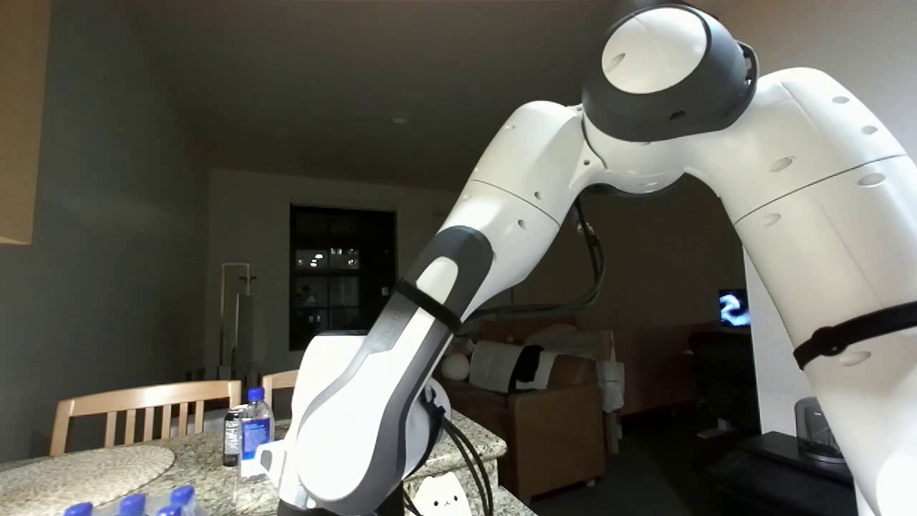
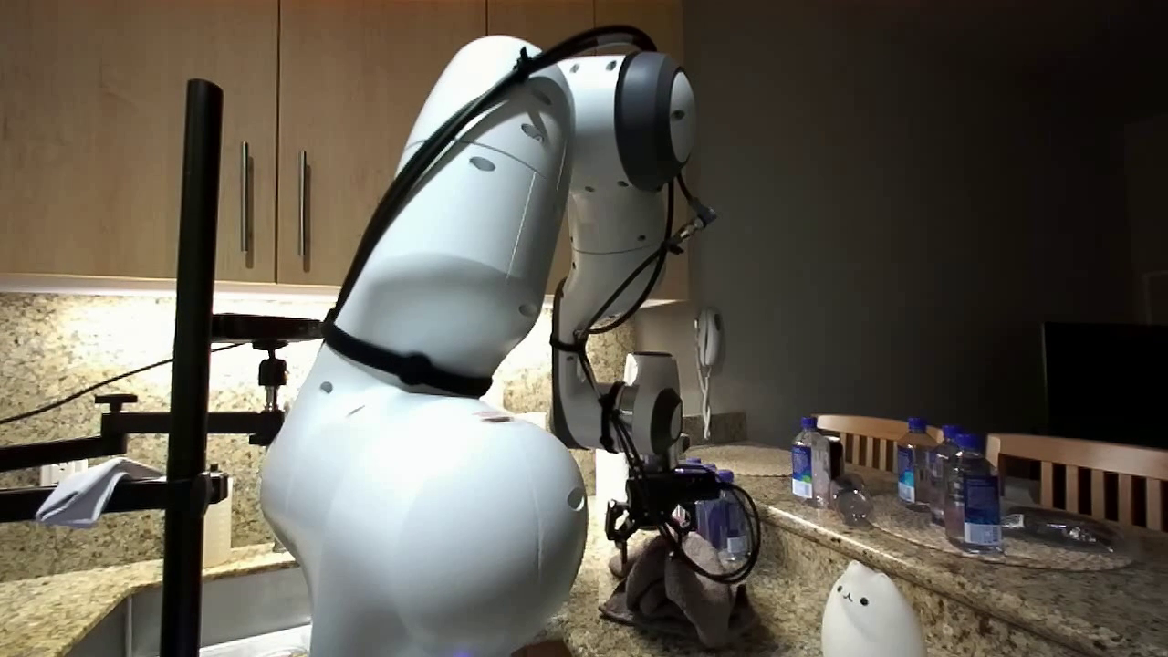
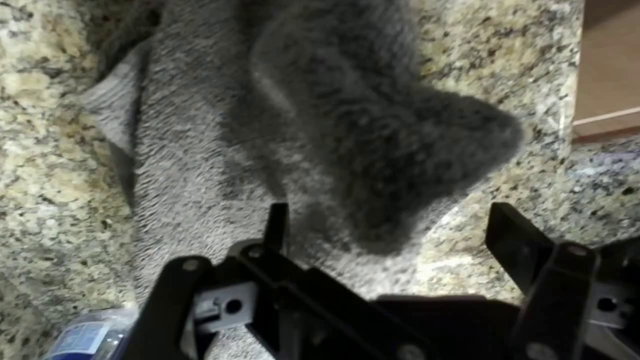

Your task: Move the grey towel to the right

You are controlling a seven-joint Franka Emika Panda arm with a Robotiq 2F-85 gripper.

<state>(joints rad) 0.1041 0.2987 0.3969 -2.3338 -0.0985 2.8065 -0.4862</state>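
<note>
Standing with jaws well apart, the gripper [image 3: 390, 220] overhangs the grey towel [image 3: 190, 175], heaped on the speckled granite counter [image 3: 50, 240]. Shallow closure would probably pinch one limp fold and slip; dragging could jostle the nearby clear bottle [image 3: 92, 336]. Plush pile rises to a blunt peak.

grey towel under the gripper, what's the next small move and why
I'd probably close the gripper a little: in the wrist view its jaws stand open, with a fold of the grey towel showing between them, not yet pinched, though its depth is hard to judge.
</note>
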